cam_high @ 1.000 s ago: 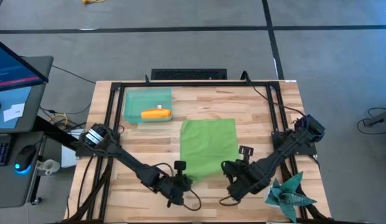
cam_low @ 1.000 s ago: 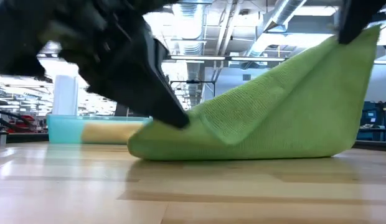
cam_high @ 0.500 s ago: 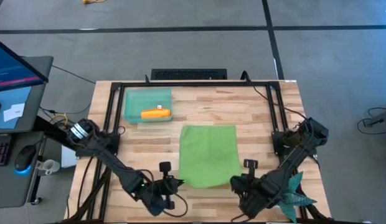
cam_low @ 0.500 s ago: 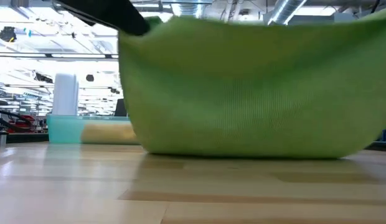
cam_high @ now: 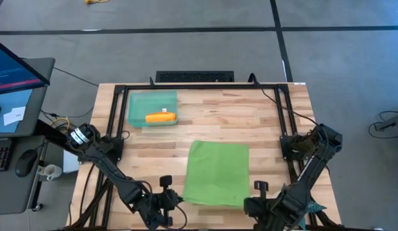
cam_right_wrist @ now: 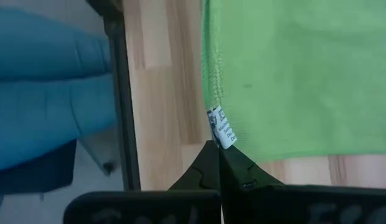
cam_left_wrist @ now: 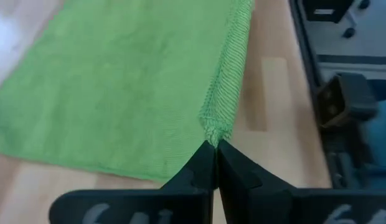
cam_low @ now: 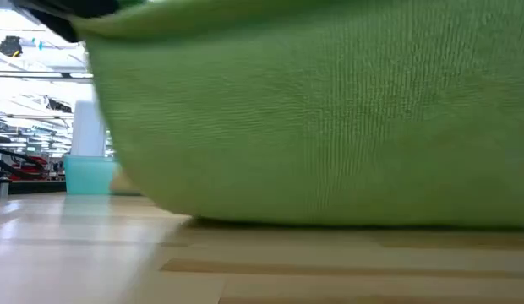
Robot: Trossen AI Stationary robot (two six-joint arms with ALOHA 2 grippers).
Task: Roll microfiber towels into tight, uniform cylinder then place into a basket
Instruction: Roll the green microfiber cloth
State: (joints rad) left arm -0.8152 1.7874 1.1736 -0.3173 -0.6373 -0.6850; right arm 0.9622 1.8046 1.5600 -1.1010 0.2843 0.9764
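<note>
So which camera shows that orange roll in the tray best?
The high view: the orange towel lies rolled inside the basket, fully visible. In the low view the green towel hides it. Neither wrist view shows it.

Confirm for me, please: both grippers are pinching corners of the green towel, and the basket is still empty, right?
Not quite: the high view shows the orange towel already in the basket. The left gripper and right gripper do pinch corners of the green towel.

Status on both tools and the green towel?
Left tool and right tool each shut on a near corner of the green towel. Towel's near edge held up, unrolled. Orange towel rolled in basket. Nothing in the way.
</note>
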